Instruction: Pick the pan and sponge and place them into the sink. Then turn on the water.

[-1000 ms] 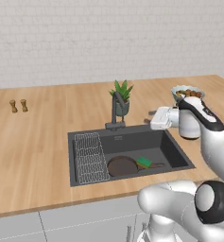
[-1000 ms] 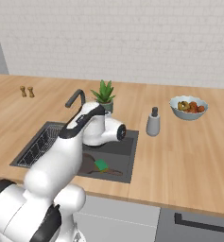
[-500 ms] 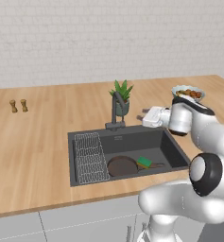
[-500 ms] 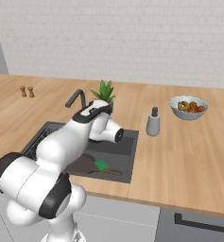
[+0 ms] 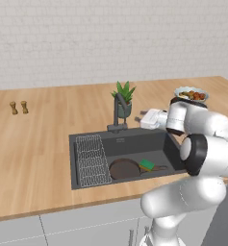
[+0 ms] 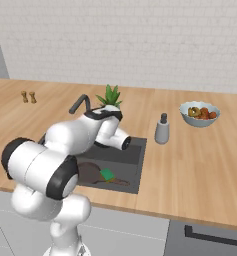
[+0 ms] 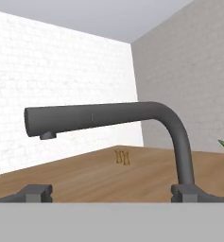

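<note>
Pan (image 5: pixel 124 168) and sponge (image 5: pixel 146 164) are lying in the sink (image 5: pixel 134 140) near its front edge, while your empty, wide-open gripper (image 5: pixel 149 118) is swinging toward the dry faucet (image 7: pixel 132 116), signalling the water step.

Sink (image 5: pixel 130 144): dark grey rectangular basin sunk in the desk, wire rack (image 5: pixel 92 160) at its left. Pan (image 5: pixel 125 169): round, dark brown, flat on the basin floor, handle pointing right. Sponge (image 5: pixel 146 164): green-topped block, lying at the pan's right rim. Faucet (image 7: pixel 113 116): dark, arched, spout dry.
</note>
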